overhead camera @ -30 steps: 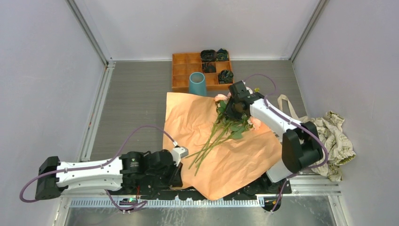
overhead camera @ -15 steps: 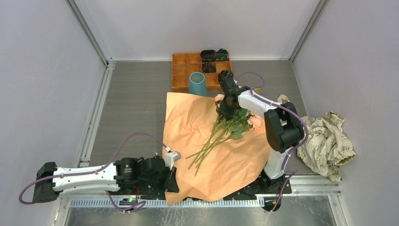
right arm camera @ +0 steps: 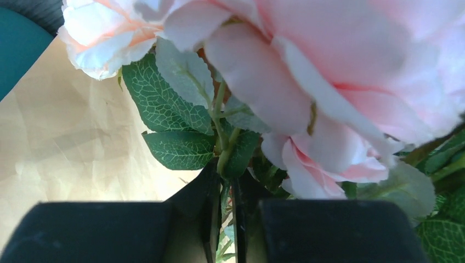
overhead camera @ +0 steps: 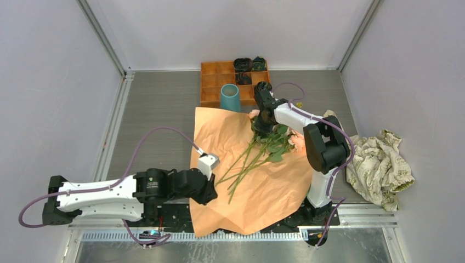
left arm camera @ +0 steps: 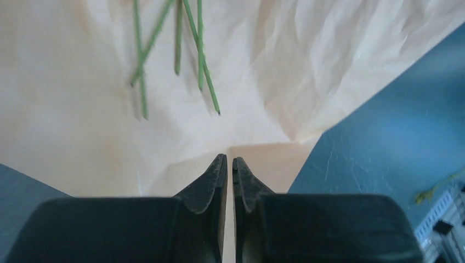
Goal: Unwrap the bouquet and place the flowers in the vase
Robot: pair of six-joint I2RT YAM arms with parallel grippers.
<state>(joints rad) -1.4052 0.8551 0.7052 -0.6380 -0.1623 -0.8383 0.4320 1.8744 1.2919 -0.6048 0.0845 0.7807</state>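
Found orange wrapping paper sheet (overhead camera: 219, 137) opened flat on the middle of the worktop (overhead camera: 153, 126), pink long-stemmed roses (overhead camera: 266, 148) loose on it. Saw right end effector (right arm camera: 225, 183) clamped on a stem, left end effector (left arm camera: 230, 161) pressed together at sheet's left edge. Judged teal tapered vase (overhead camera: 230, 97), at sheet's far edge, unfilled.

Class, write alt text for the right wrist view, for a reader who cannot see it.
The right gripper pinches a green stem of the flowers, pink roses and leaves filling the view above it. Creased paper lies left, the vase top left.

White arm shells (overhead camera: 98, 196), black joints (overhead camera: 164, 185), purple cables (overhead camera: 164, 128), black tapered left gripper (left arm camera: 229, 160)
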